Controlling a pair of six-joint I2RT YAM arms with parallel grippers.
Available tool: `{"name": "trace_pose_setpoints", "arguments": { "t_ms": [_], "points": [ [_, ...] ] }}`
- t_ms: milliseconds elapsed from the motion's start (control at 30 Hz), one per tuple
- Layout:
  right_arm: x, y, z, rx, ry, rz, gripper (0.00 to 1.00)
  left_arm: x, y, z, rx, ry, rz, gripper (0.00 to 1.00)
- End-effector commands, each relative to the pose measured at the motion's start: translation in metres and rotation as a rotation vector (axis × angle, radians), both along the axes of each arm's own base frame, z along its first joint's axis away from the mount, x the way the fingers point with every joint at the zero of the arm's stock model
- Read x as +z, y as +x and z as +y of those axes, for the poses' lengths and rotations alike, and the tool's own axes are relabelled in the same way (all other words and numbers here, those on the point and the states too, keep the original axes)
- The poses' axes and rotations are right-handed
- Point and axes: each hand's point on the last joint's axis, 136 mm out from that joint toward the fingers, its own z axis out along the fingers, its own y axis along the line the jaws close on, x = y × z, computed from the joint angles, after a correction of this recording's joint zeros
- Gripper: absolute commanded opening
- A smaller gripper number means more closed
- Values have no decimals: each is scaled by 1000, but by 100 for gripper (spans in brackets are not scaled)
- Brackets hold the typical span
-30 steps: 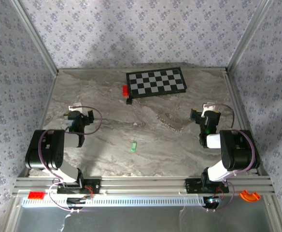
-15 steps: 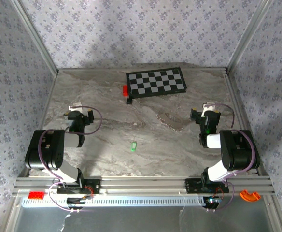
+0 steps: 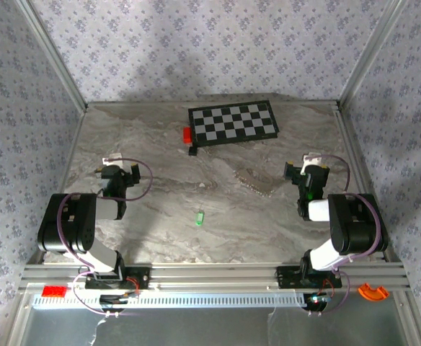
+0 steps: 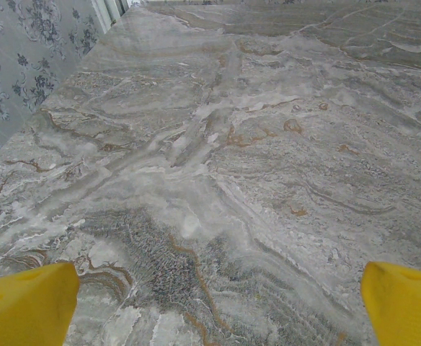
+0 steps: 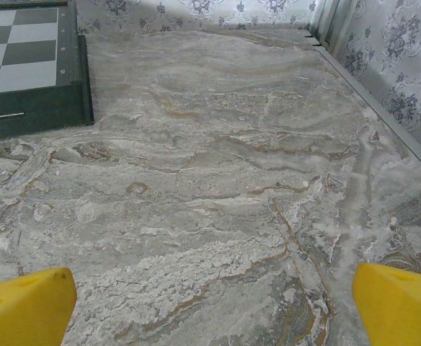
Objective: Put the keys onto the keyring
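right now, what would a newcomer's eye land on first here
The black-and-white checkerboard at the far middle of the marble table stands out most, with a small red block at its left end. Next comes the bright green tag of the keyring, lying alone near the table's centre. The left gripper and right gripper stand open at either side, holding nothing.

Even, soft light (faint shadows)

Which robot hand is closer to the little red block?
Left. The left gripper lies near-left of the red block; the right gripper lies farther off, near-right of it.
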Motion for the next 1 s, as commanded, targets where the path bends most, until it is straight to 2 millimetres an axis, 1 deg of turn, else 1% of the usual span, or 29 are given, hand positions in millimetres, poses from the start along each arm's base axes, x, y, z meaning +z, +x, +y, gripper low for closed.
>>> {"name": "trace_pose_setpoints", "arguments": {
  "t_ms": [0,267,733,967],
  "points": [
    [4,4,-2,-4,-7,-12,100,12,8,-1,-5,-17,-42,100],
    [7,7,6,33,-20,-6,100,15,8,0,4,-17,-46,100],
    [17,6,11,50,-45,8,100,32,2,-3,-14,-19,-54,100],
    [30,-1,14,49,-48,-3,100,39,-3,-3,-13,-26,-47,100]
  ]
}}
